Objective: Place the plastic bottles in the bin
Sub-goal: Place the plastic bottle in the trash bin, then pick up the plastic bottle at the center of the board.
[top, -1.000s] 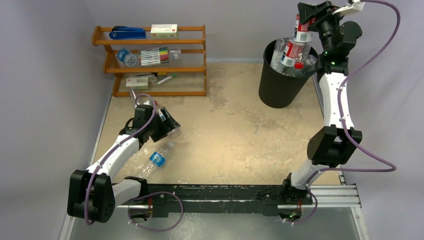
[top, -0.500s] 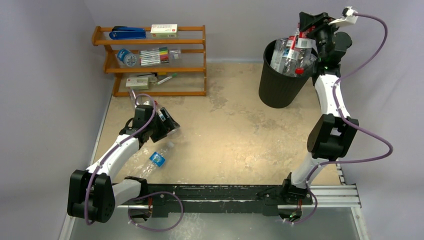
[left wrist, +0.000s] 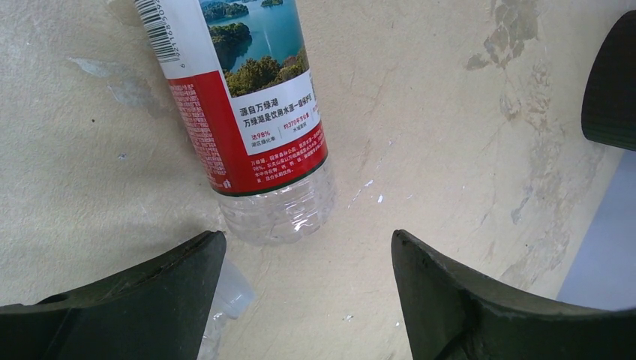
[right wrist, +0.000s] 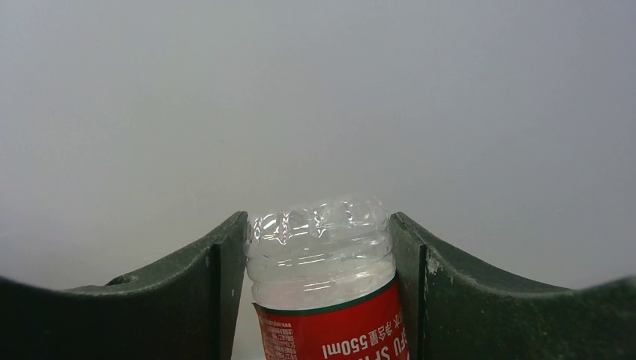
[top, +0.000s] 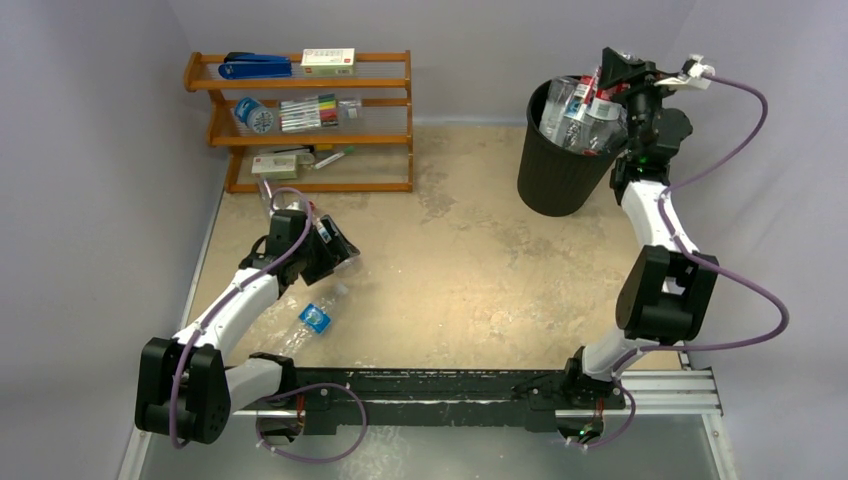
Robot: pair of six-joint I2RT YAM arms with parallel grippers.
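The black bin (top: 555, 170) stands at the far right, with several clear plastic bottles (top: 572, 108) heaped up past its rim. My right gripper (top: 612, 78) is over the bin's far right edge, shut on a clear red-labelled bottle (right wrist: 324, 262), pinched near its base between both fingers. My left gripper (left wrist: 307, 251) is open and low over the table at the left (top: 335, 252). Just beyond its fingertips lies another red-labelled bottle (left wrist: 255, 112), not between the jaws. A blue-labelled bottle (top: 315, 318) lies nearer the front; its white cap (left wrist: 229, 289) shows beside my left finger.
A wooden three-tier shelf rack (top: 300, 125) stands at the far left, holding a blue stapler (top: 255, 66) and marker pens (top: 310, 108). Grey walls close in on the left, back and right. The arms' mounting rail (top: 480, 385) runs along the near edge.
My right arm has dropped from high above the bin and tipped the held bottle down onto the heap at the bin's mouth. The left arm has not moved.
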